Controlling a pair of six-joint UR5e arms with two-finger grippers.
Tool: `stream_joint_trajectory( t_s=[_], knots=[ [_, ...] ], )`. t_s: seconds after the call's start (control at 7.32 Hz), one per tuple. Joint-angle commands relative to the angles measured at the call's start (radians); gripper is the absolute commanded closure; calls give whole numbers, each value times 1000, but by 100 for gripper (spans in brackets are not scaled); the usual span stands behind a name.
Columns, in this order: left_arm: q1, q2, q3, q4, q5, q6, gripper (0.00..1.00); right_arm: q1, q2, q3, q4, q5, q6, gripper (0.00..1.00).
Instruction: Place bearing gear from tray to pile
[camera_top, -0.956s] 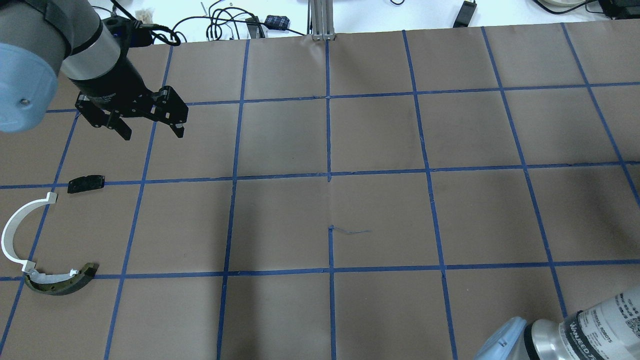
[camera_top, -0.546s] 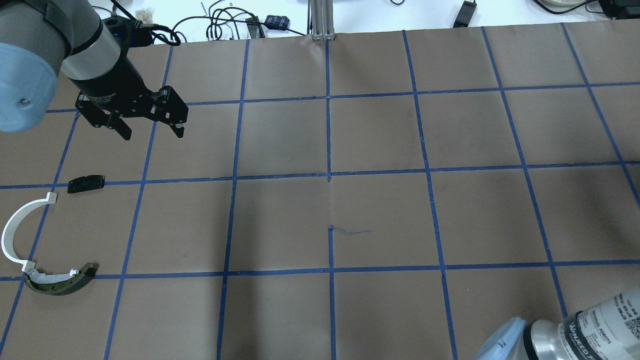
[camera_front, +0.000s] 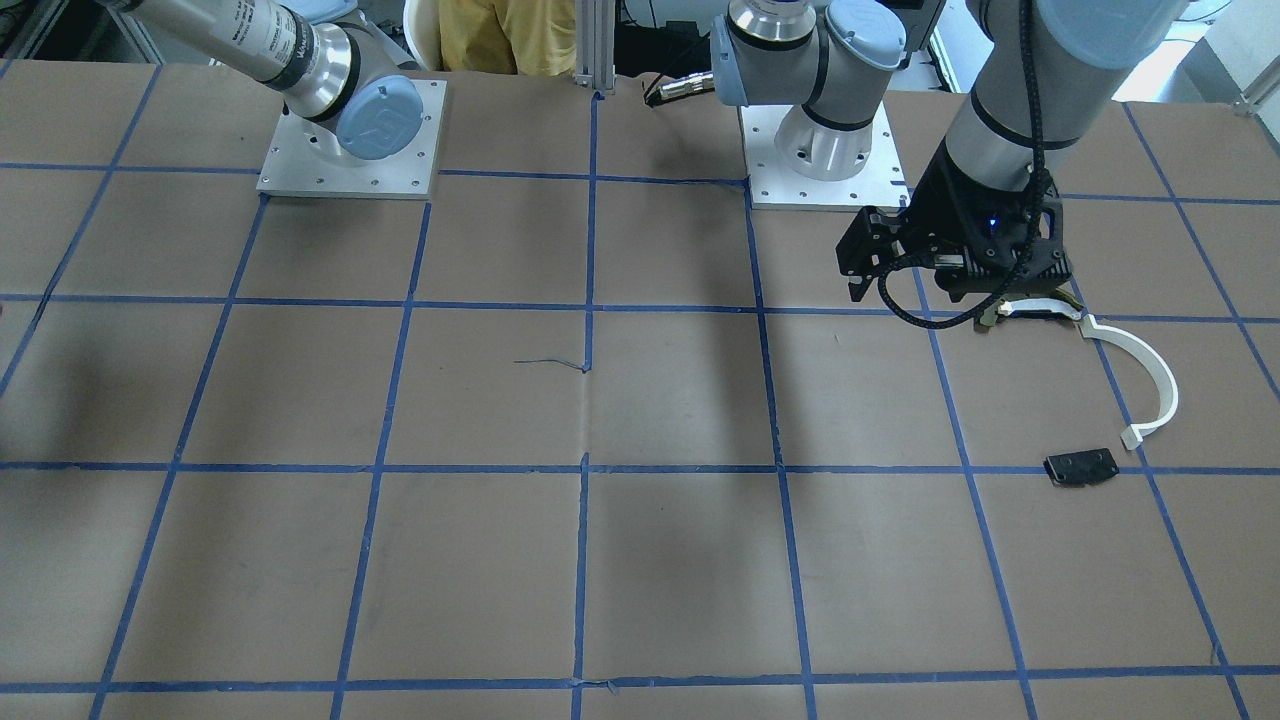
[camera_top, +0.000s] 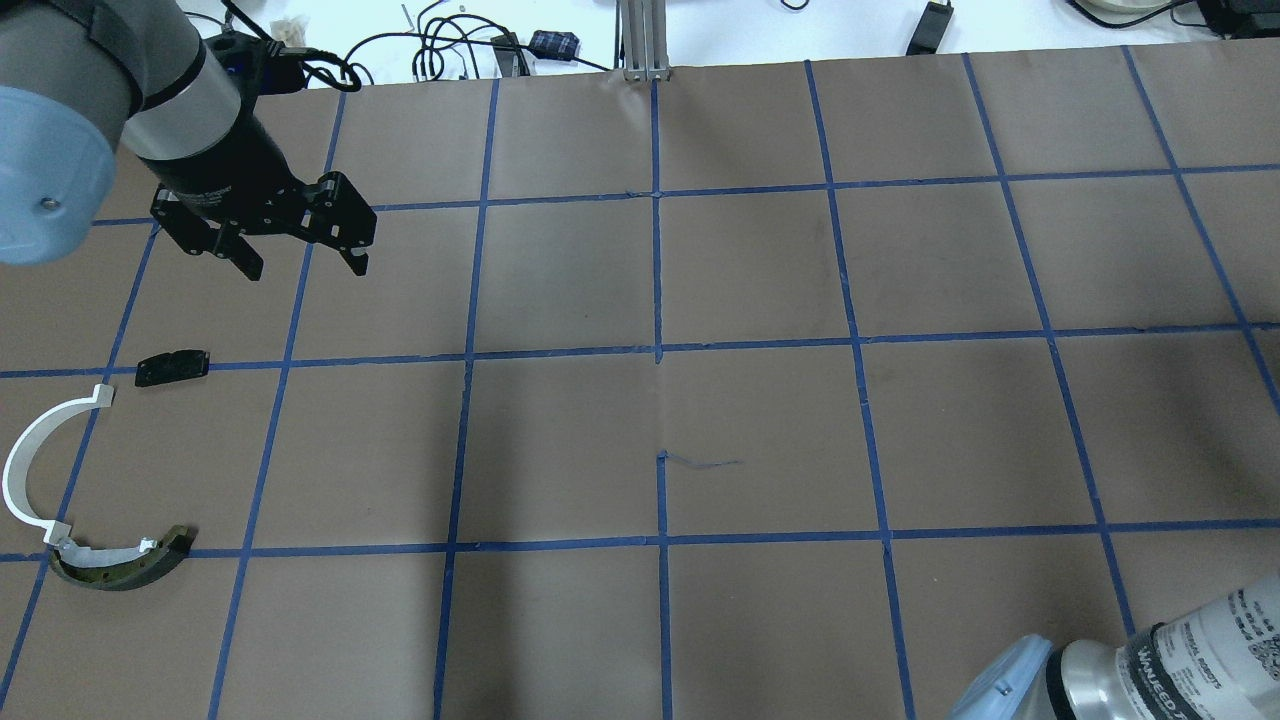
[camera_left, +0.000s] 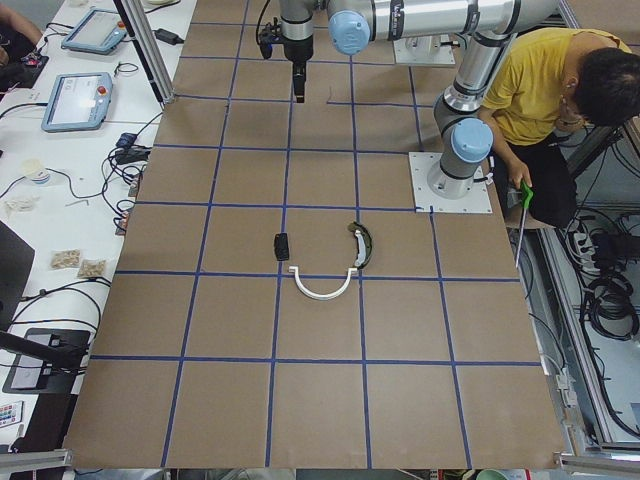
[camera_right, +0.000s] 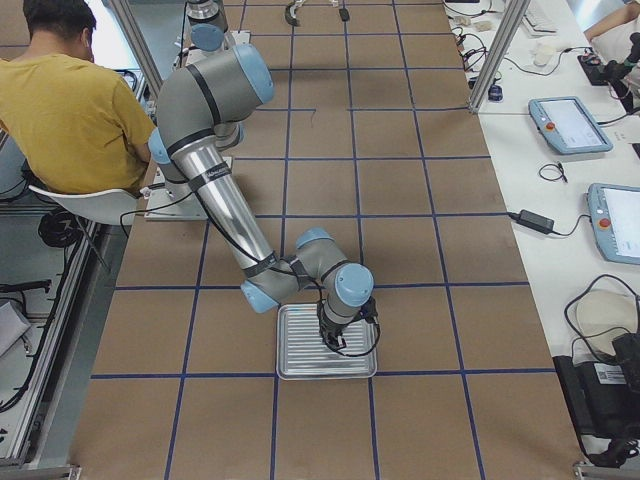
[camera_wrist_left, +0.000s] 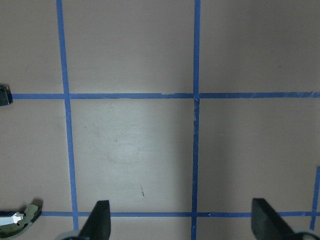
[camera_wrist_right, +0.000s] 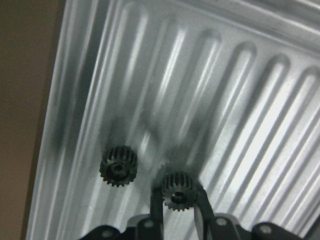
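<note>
In the right wrist view my right gripper (camera_wrist_right: 177, 189) is shut on a small black bearing gear (camera_wrist_right: 176, 196), its fingers on both sides, over the ribbed metal tray (camera_wrist_right: 240, 100). A second black gear (camera_wrist_right: 118, 166) lies on the tray to its left. In the exterior right view this gripper (camera_right: 333, 345) stands over the tray (camera_right: 300, 368). The pile lies at the table's far left: a white arc strip (camera_top: 30, 470), a small black plate (camera_top: 172, 367) and a dark curved piece (camera_top: 120, 570). My left gripper (camera_top: 300, 262) hovers open and empty beyond the pile.
The table is brown paper with a blue tape grid. The left gripper and part of the right arm's wrist (camera_top: 1150, 660) show in the overhead view. Both arm bases (camera_front: 820, 150) stand at the table's robot side. A person in a yellow shirt (camera_right: 70, 100) sits behind the robot.
</note>
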Motion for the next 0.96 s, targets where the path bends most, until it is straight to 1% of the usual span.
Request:
stream_joint_trajectory(
  t_s=[0.0, 0.14, 0.27, 0.41, 0.55, 0.68, 0.82],
  knots=[
    [0, -2, 0, 0, 0, 0, 0, 6, -30, -1, 0, 2, 1, 93],
    [0, 0, 0, 0, -1, 0, 0, 50, -88, 2, 8, 3, 27, 96],
    [0, -2, 0, 0, 0, 0, 0, 134, -171, 8, 30, 5, 143, 96],
    [0, 0, 0, 0, -1, 0, 0, 263, -241, 53, 59, 5, 249, 95],
    [0, -2, 0, 0, -1, 0, 0, 388, -288, 142, 66, 5, 431, 95],
    [0, -2, 0, 0, 0, 0, 0, 531, -358, 238, 64, 12, 624, 95],
    [0, -2, 0, 1, -1, 0, 0, 686, -422, 297, 63, 57, 831, 95]
  ],
)
